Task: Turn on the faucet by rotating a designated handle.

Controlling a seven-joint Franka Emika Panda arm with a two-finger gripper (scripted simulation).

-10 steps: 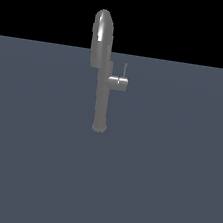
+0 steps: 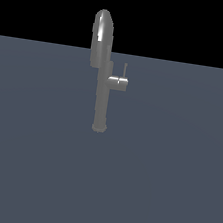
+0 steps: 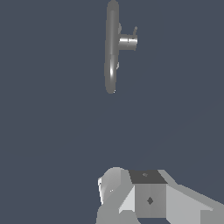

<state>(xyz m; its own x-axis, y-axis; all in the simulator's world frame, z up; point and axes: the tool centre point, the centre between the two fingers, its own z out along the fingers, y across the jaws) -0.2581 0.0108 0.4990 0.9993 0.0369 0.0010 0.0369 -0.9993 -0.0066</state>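
Observation:
The faucet is a tall glossy grey tube with an arched spout, standing upright on the dark grey-blue surface. A short side stub points to the exterior view's right, and the handle, a thin short rod, stands up from its end. The wrist view shows the faucet from above, with the stub and the handle. Only grey blocky parts of my gripper show at the edge of the wrist view, well apart from the faucet. I cannot tell how the jaws stand. The gripper is out of the exterior view.
The dark grey-blue surface stretches flat all around the faucet. Black background lies behind its far edge.

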